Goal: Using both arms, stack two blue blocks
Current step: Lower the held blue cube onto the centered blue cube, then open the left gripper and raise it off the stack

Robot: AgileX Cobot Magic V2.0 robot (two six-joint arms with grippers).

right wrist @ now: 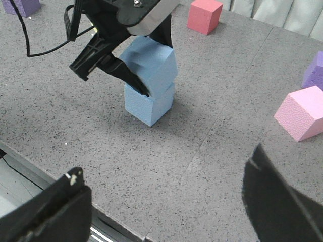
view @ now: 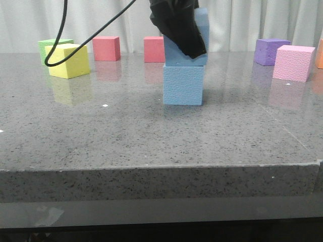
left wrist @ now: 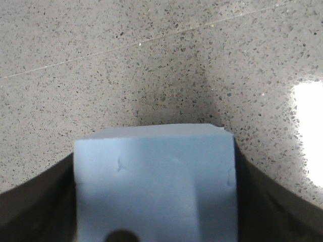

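Observation:
One blue block (view: 183, 84) stands on the grey table near its middle. The second blue block (view: 174, 56) rests on top of it, tilted a little, with my left gripper (view: 187, 46) opening around it. In the left wrist view this upper block (left wrist: 154, 176) fills the space between the two black fingers (left wrist: 35, 206). From the right wrist view I see the stack from the side: the lower block (right wrist: 149, 103), the upper block (right wrist: 159, 63) and the left gripper (right wrist: 128, 68). My right gripper (right wrist: 164, 199) hovers open and empty near the table's front edge, well away from the stack.
A yellow cube (view: 69, 60) and a green cube (view: 50, 45) sit at the back left. Two red cubes (view: 106, 48) (view: 154, 49) stand behind the stack. A purple cube (view: 271, 51) and a pink cube (view: 293, 62) are at the back right. A black cable (view: 63, 30) hangs over the left side.

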